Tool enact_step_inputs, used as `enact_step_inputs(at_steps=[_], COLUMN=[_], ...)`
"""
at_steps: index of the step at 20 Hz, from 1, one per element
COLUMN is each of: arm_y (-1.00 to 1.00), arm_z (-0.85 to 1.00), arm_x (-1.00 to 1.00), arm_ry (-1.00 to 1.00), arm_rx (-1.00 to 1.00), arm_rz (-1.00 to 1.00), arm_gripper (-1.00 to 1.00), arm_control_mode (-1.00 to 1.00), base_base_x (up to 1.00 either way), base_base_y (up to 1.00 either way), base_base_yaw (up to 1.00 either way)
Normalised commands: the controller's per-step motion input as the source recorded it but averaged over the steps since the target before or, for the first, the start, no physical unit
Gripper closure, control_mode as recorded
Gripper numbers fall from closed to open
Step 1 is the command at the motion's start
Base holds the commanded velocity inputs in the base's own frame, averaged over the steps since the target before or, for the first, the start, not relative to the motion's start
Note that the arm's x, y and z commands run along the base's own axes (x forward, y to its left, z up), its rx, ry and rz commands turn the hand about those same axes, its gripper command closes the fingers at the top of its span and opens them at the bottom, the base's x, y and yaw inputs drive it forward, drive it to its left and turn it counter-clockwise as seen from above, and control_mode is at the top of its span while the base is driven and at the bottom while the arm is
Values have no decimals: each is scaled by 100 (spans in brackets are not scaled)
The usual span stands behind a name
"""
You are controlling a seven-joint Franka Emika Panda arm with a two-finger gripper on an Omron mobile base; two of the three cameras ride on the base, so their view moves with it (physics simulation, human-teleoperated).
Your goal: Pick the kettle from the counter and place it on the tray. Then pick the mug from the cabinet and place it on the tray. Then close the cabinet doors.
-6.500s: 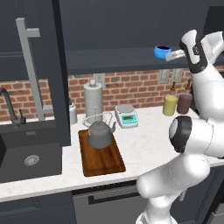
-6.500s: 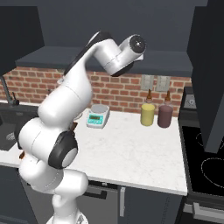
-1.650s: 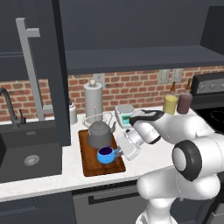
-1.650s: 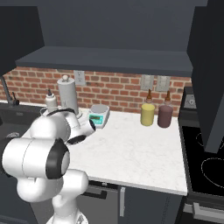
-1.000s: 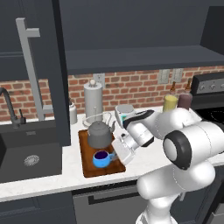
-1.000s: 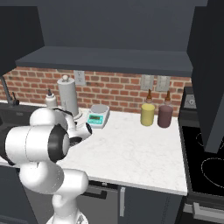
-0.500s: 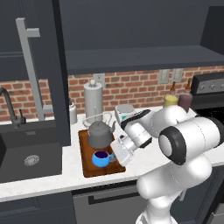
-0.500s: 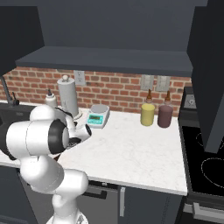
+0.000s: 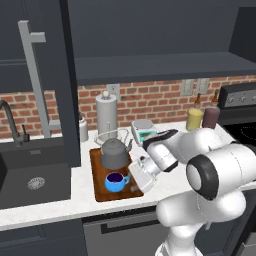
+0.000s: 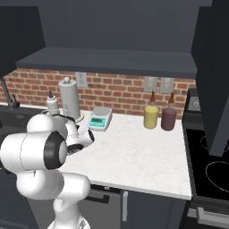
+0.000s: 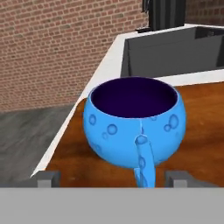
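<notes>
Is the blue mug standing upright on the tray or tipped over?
Upright. The mug rests on its base on the tray, its dark opening facing up in the hand view, handle toward the camera, in front of the kettle.

Mug (image 9: 116,181) now off cabinet shelf onto tray (image 9: 102,192) w/ kettle; tool (image 11: 113,178) apparently newly open.

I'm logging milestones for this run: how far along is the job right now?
Done: the kettle and the mug both stand on the tray. In hand: nothing; the gripper sits at the mug's handle with its jaws open, just clear of it. Left: the cabinet door is open and needs closing.
</notes>
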Motion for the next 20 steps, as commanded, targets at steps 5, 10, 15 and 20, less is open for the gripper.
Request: enact_step_inputs(at_steps=[5, 10, 15, 20], arm_y=[-2, -9, -33, -57], arm_z=[39, 71, 76, 57], arm_x=[-51, -38, -28, -27], arm_ry=[-7, -11, -10, -1], arm_rx=[2, 1, 0, 0], arm_rz=[-14, -17, -18, -19], arm_gripper=[-100, -100, -100, -100], arm_control_mode=[-100, -100, -100, -100], base_base_x=[0, 0, 0, 0], base_base_y=[0, 0, 0, 0], base_base_yaw=[0, 0, 0, 0])
